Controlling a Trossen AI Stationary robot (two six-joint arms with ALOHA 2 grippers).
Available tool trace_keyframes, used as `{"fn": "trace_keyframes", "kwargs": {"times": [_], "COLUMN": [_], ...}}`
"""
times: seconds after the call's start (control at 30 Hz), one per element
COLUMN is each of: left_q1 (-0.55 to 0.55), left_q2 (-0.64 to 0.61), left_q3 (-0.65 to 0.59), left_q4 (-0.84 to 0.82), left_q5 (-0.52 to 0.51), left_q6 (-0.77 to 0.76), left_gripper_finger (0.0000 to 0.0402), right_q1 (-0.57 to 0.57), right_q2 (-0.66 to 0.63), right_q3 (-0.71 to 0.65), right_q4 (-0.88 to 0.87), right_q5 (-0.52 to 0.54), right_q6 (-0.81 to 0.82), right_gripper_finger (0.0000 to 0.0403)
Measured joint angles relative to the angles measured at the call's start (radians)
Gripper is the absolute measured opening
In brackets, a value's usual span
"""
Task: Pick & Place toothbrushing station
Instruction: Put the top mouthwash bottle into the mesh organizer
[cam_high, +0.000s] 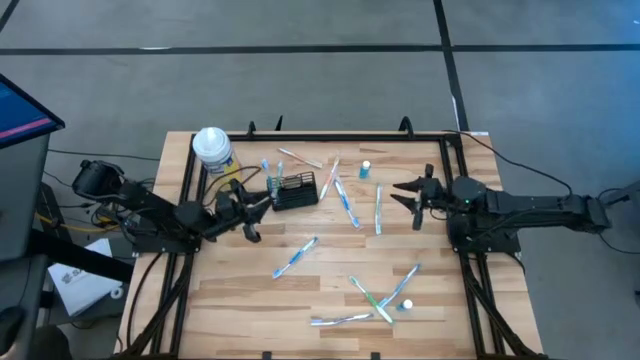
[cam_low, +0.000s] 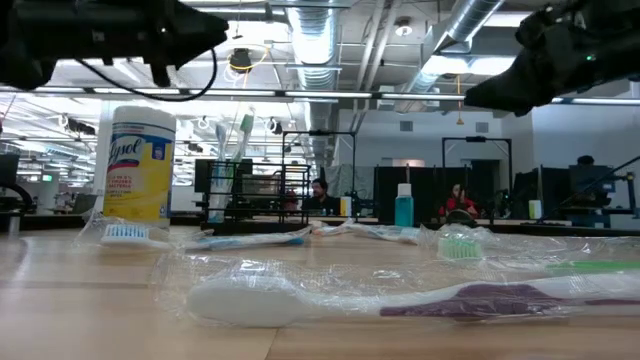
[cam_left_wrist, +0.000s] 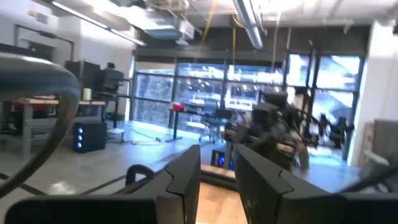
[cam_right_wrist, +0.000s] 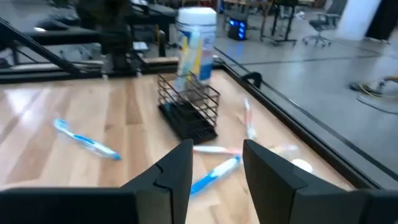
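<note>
The toothbrushing station (cam_high: 296, 190), a small black wire-mesh caddy, stands on its base on the wooden table, left of centre. It also shows in the right wrist view (cam_right_wrist: 188, 106) and the low view (cam_low: 250, 195), where toothbrush heads stick up from it. My left gripper (cam_high: 258, 218) hangs above the table just left of the caddy, open, fingers tipped upward toward the room (cam_left_wrist: 217, 183), nothing between them. My right gripper (cam_high: 402, 196) hovers open at the right, aimed across the table at the caddy (cam_right_wrist: 217, 162).
A yellow canister with a white lid (cam_high: 212, 150) stands behind the caddy at the far left. Several wrapped toothbrushes lie scattered over the table, one (cam_high: 295, 257) near the left gripper. A small blue bottle (cam_high: 365, 170) stands at the far middle. A black frame rail (cam_high: 445, 165) borders the table.
</note>
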Motion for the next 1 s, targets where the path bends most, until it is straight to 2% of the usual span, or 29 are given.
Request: {"fn": "trace_keyframes", "kwargs": {"times": [0.37,0.7,1.0], "left_q1": [-0.039,-0.038,-0.038], "left_q2": [0.000,0.000,0.000], "left_q3": [0.134,0.138,0.138], "left_q4": [-0.228,-0.236,-0.236], "left_q5": [0.022,0.051,0.051], "left_q6": [0.013,0.005,0.005], "left_gripper_finger": [0.0089,0.0089,0.0089], "right_q1": [-0.146,-0.279,-0.343], "right_q2": [0.196,0.428,0.683], "right_q3": [0.118,0.312,0.532], "right_q4": [-0.094,-0.266,-0.435], "right_q5": [-0.008,-0.132,-0.174], "right_q6": [-0.054,-0.044,-0.044], "right_gripper_finger": [0.0131,0.0131,0.0131]}}
